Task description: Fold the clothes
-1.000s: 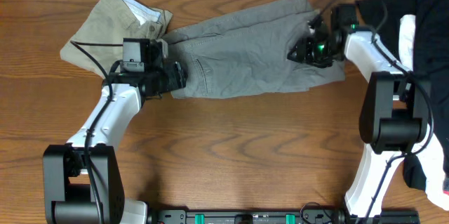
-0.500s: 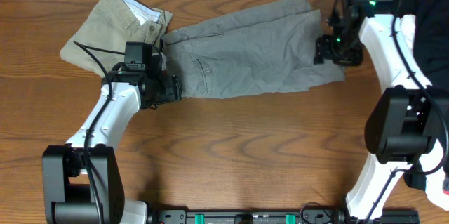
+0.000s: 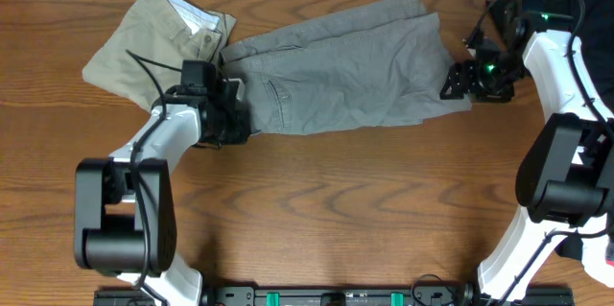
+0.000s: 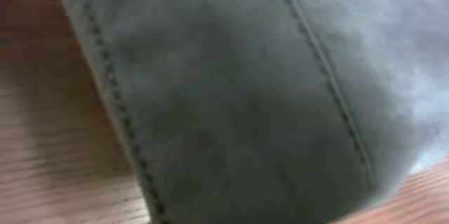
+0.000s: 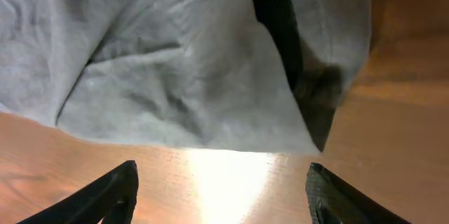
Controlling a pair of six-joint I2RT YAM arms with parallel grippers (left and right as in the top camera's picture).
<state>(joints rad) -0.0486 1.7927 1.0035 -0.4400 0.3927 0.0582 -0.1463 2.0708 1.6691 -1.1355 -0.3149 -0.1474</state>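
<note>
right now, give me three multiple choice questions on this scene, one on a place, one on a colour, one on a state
1. Where do the khaki shorts lie?
A) left of the grey shorts
B) right of them
C) in front of them, nearer the robot

2. What colour is the garment spread out flat in the middle?
A) white
B) grey
C) red

3. How do the right fingers stand?
A) shut on the grey shorts
B) shut on the khaki shorts
C) open, holding nothing

Answers: 1 A, they sit off the grey waistband's left end; 2 B, the overhead view shows mid-grey cloth; 3 C, the right wrist view shows them spread apart, the hem beyond their tips.
</note>
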